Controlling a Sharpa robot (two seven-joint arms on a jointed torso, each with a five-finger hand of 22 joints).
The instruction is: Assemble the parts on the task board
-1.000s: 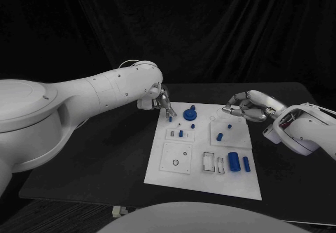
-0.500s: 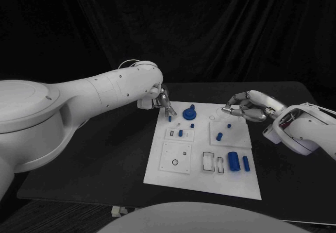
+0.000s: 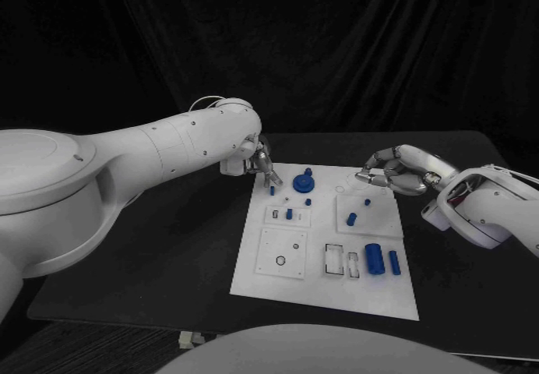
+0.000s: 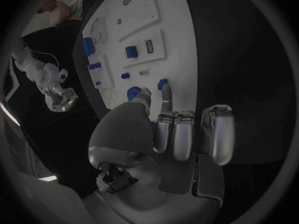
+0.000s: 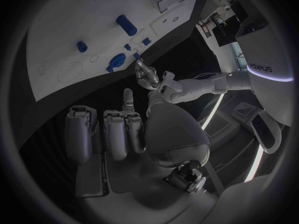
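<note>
At the far-left corner of the task board (image 3: 281,280) on the bench (image 3: 168,241), the left hand (image 3: 256,164) is hovering closed just above a small blue peg (image 3: 272,189), while the right hand (image 3: 396,173) is hovering curled, empty.

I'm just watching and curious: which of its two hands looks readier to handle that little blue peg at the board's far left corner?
Probably the left hand: its fingertips sit right at the small blue peg on the task board. The right hand hovers at the board's far right corner, fingers curled, apparently holding nothing.
</note>
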